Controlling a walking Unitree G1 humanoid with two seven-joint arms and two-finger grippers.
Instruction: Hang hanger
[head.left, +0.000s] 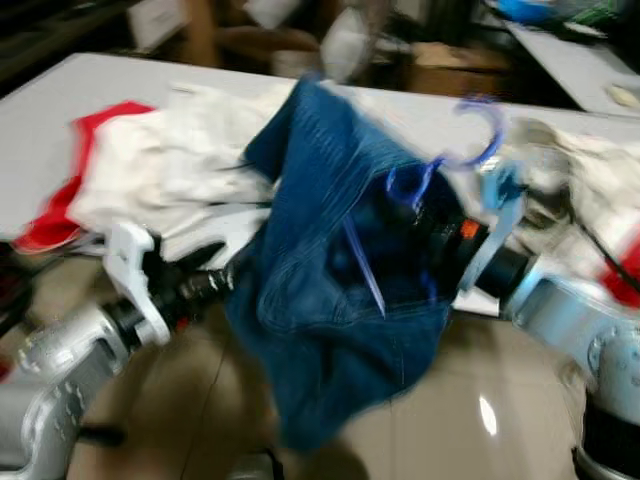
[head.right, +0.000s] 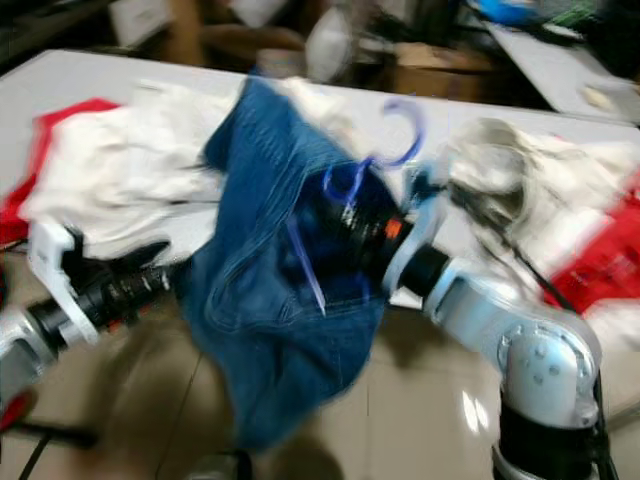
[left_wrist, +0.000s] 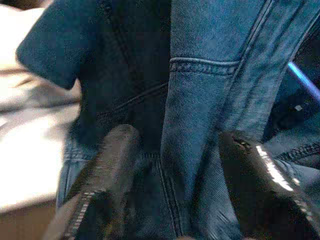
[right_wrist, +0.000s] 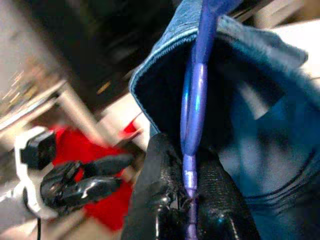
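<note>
A blue denim garment (head.left: 320, 280) hangs on a blue plastic hanger (head.left: 480, 130), whose hook sticks up above the cloth. My right gripper (right_wrist: 190, 185) is shut on the hanger's thin bar, at the table's near edge, with the denim draped around its fingers. To the left of the garment my left gripper (head.left: 215, 275) is at the cloth's side. In the left wrist view its fingers (left_wrist: 107, 165) stand open and wide apart, with denim folds (left_wrist: 200, 110) right in front of them. The views are blurred.
A white table (head.left: 60, 100) holds a heap of white clothes (head.left: 170, 170) and red cloth (head.left: 50, 225) on the left, with more white and red laundry (head.right: 560, 190) on the right. Tiled floor (head.left: 480, 420) lies below. Boxes and another table (head.left: 570, 60) stand behind.
</note>
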